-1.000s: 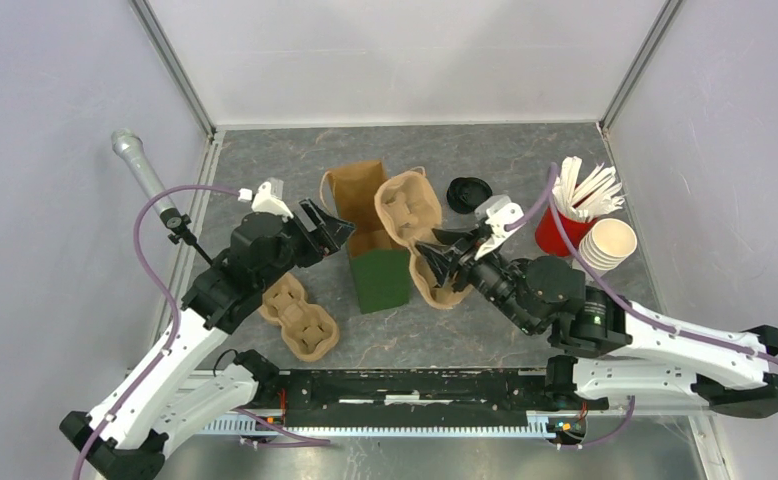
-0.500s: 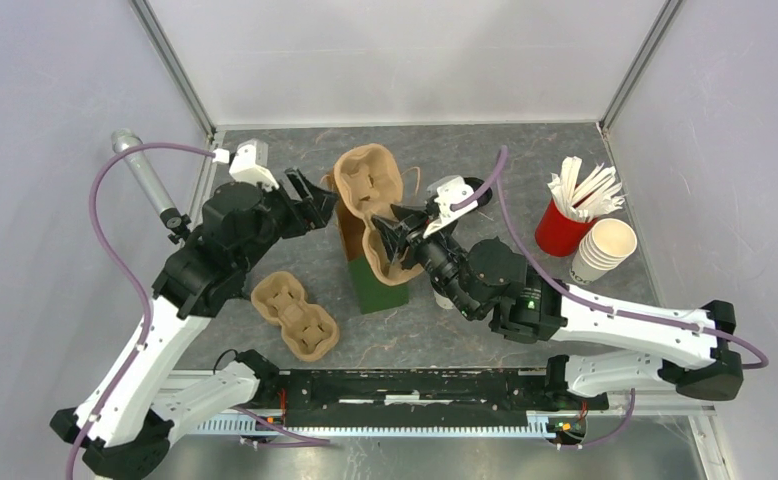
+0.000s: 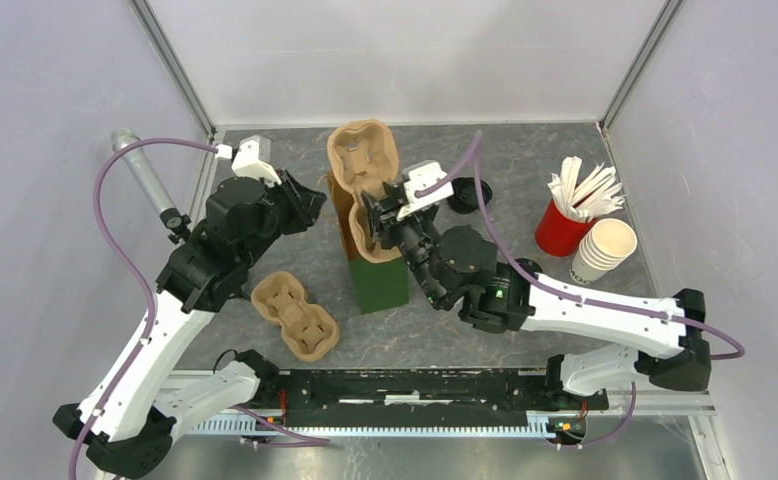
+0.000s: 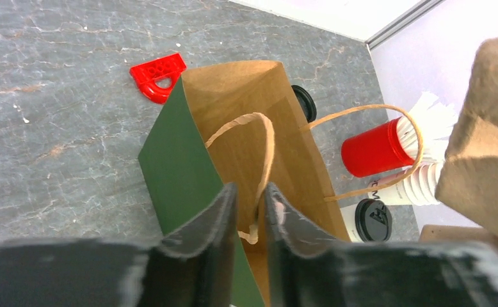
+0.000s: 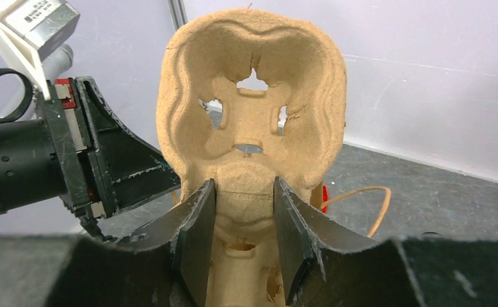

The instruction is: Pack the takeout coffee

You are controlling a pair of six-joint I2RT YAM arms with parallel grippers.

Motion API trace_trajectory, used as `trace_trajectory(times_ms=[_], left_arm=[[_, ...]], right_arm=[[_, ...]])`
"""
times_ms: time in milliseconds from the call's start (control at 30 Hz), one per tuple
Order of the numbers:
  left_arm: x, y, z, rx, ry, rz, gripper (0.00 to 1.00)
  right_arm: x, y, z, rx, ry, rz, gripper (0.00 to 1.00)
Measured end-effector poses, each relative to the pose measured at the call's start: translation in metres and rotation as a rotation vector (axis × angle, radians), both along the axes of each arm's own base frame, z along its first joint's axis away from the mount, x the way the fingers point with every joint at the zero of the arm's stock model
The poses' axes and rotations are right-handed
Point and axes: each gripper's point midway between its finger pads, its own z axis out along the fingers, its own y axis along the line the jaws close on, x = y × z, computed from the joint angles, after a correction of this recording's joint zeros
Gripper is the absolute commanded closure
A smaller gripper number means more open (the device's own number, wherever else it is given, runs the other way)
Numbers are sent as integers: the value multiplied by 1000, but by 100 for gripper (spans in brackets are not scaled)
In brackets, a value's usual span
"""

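Top external view: within a second the right gripper (image 3: 370, 215) has swung the cup carrier (image 3: 363, 165) from a slant beside the bag (image 3: 380, 282) to standing on end over the bag's open mouth, its fingers clamped on the carrier's lower half. The left gripper (image 4: 249, 192), spread wide a moment ago, has drawn its fingers narrow around the bag's near handle (image 4: 260, 128); whether they actually pinch it cannot be told. The left wrist view shows the bag still empty inside and the carrier off to one side, not yet lowered in. The coffee stays unpacked on the table, one lidded cup (image 4: 370, 219) just beside the bag and a stack of empty cups behind it, near the red cup (image 3: 560, 230). A spare carrier (image 3: 295, 317) lies flat to the bag's left. It looks as though the bag is being steadied to receive the carrier before any cup goes in.
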Motion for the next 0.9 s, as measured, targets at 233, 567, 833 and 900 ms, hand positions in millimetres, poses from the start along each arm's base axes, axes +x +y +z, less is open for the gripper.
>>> trace_trajectory(times_ms=[233, 567, 833, 900], left_arm=[[-2, 1, -5, -5, -1, -6, 98], [-4, -6, -8, -27, -11, -44, 98], [-6, -4, -3, -35, -29, -42, 98], [-6, -3, -5, -26, -24, -37, 98]], right_arm=[[11, 19, -19, -75, 10, -27, 57], [44, 24, -45, -120, 53, -56, 56], [66, 41, -51, -125, 74, -48, 56], [70, 44, -52, -122, 80, -45, 56]])
